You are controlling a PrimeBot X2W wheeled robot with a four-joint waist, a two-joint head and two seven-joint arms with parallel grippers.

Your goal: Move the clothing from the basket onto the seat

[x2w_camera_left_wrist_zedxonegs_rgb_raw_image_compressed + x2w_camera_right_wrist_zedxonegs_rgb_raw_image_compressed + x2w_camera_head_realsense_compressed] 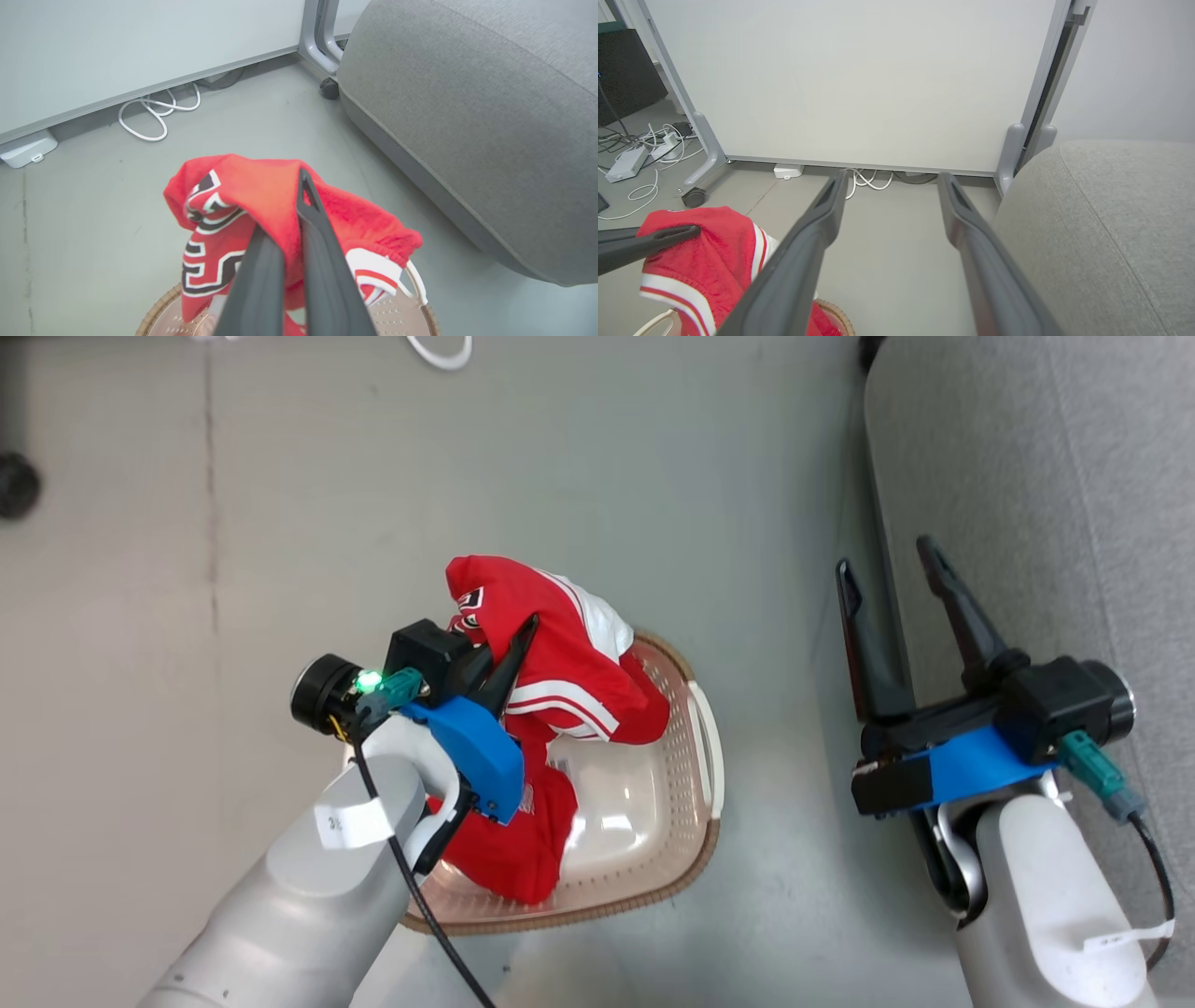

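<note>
A red jersey with white stripes hangs lifted above the cream basket, its lower end still draped inside. My left gripper is shut on the jersey; the cloth bunches over its fingertips in the left wrist view. The basket rim shows below it. My right gripper stands open with nothing between its fingers, at the left edge of the grey seat. In the right wrist view the jersey sits at lower left, the seat at right.
A white partition panel on castor feet stands beyond the basket. White cables and a power strip lie along its base. Grey floor lies between the basket and the seat.
</note>
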